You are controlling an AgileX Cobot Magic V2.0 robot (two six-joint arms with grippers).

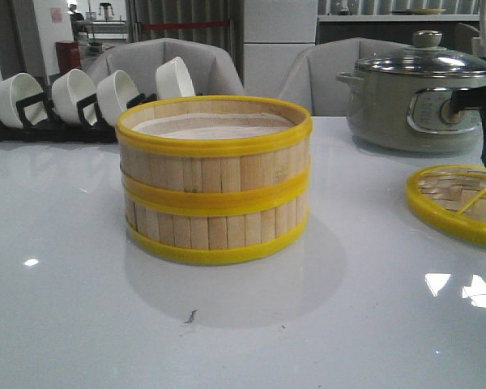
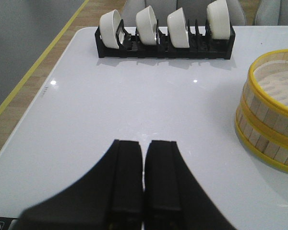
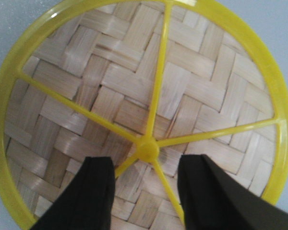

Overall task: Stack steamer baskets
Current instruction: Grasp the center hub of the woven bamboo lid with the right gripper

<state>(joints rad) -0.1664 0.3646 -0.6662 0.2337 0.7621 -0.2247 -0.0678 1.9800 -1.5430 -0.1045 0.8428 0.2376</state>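
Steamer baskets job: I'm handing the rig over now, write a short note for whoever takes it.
Left gripper: shut, empty, over bare table, clear of the stack.
Right gripper: open, above the woven lid, fingers either side of its centre hub; no grasp visible.
Steamer baskets: stacked one on the other mid-table, rims aligned, top one open with its white liner showing.
Lid lies flat on the table to the robot's right, in front of the electric pot.
Done: baskets stacked.
Left: possibly putting the lid on the stack; otherwise nothing.

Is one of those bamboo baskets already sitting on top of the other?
Yes. In the front view the upper steamer basket rests squarely on the lower steamer basket, their yellow rims meeting in the middle.
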